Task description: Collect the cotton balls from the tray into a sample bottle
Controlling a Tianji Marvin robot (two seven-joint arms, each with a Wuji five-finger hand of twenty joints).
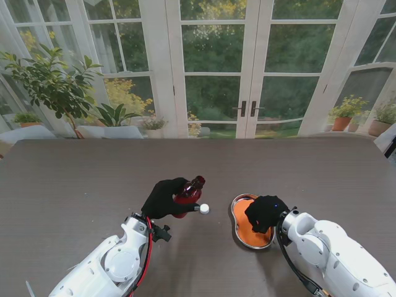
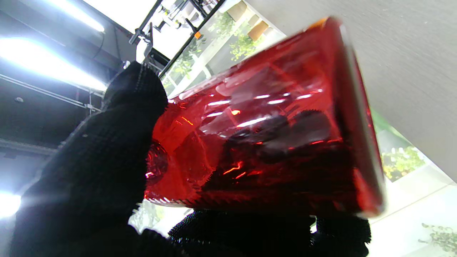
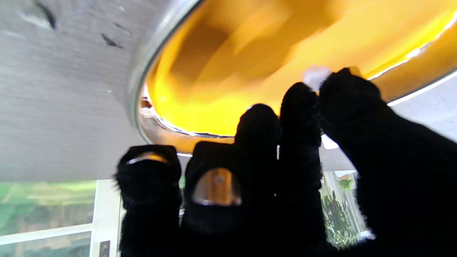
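Note:
My black-gloved left hand (image 1: 162,198) is shut on a red translucent sample bottle (image 1: 189,193), held tilted above the table; the bottle (image 2: 264,135) fills the left wrist view. A white bottle cap (image 1: 204,209) lies on the table just right of that hand. My right hand (image 1: 265,212) reaches down into the metal tray (image 1: 237,207) with its orange inside (image 3: 228,67). In the right wrist view a small white cotton ball (image 3: 315,75) is pinched between the thumb and a fingertip (image 3: 298,96).
The dark wood-grain table (image 1: 74,179) stretches wide around both hands. Behind its far edge stand glass doors and potted plants (image 1: 55,86).

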